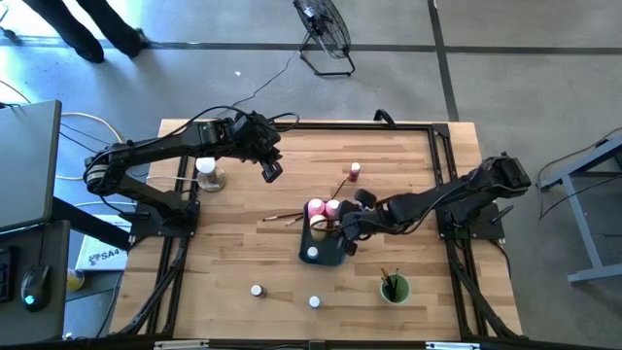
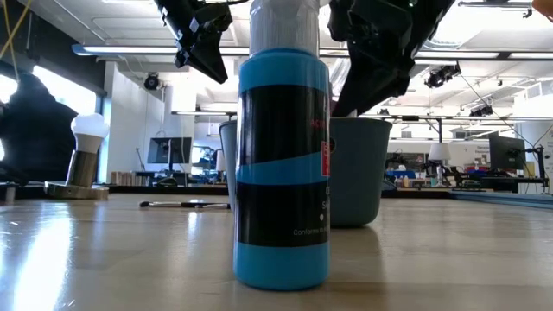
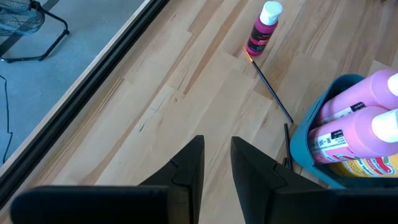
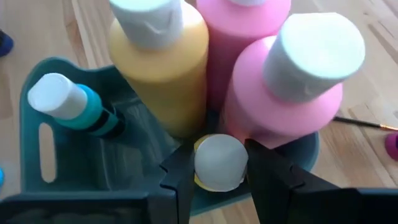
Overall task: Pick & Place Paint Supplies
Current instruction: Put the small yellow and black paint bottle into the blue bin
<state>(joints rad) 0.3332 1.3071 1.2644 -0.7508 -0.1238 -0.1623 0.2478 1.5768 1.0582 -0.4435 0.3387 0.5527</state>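
A blue-grey tray [image 1: 330,255] at mid-table holds a yellow bottle [image 4: 166,68], two pink bottles [image 4: 292,99] and a small blue jar [image 4: 71,102] with a pale cap. My right gripper [image 4: 217,177] hangs over the tray's edge, shut on a tiny pale-capped jar [image 4: 217,160]. My left gripper [image 3: 217,155] hovers open above bare wood just left of the table's middle [image 1: 272,170], holding nothing. A small magenta bottle [image 3: 264,28] stands beyond it, with a thin brush [image 3: 270,90] lying on the wood beside it. My right gripper pinches the tiny jar by its sides just under the pale cap [image 4: 217,152], one finger [image 4: 177,180] on each side. The fingers slant down from the table's right. The jar stands upright beside a pink bottle; whether its base touches the tray is hidden.
Two more small jars [image 1: 257,290] [image 1: 314,302] stand near the front edge; one of them is the blue jar [image 2: 282,164] close before the low view. A green cup [image 1: 394,289] with brushes stands front right. A white bulb-shaped object [image 1: 206,171] sits at the left. Loose brushes [image 1: 287,217] lie left of the tray.
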